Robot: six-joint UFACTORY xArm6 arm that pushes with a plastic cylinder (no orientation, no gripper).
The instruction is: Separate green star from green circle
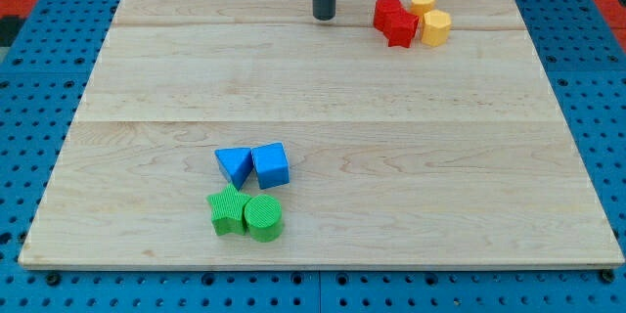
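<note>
While our rod has nothing to clench, my tip (324,17) rests bare near the view's top, well apart from the green star (228,211) and green circle (263,218) — these touch near the view's bottom, under a blue triangle (234,164) and blue cube (271,165). Beside the tip sit two red blocks (394,21) and two yellow blocks (430,19), perhaps hexagonal.

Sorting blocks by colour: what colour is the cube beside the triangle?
Blue cube, clearest in the camera view.
</note>
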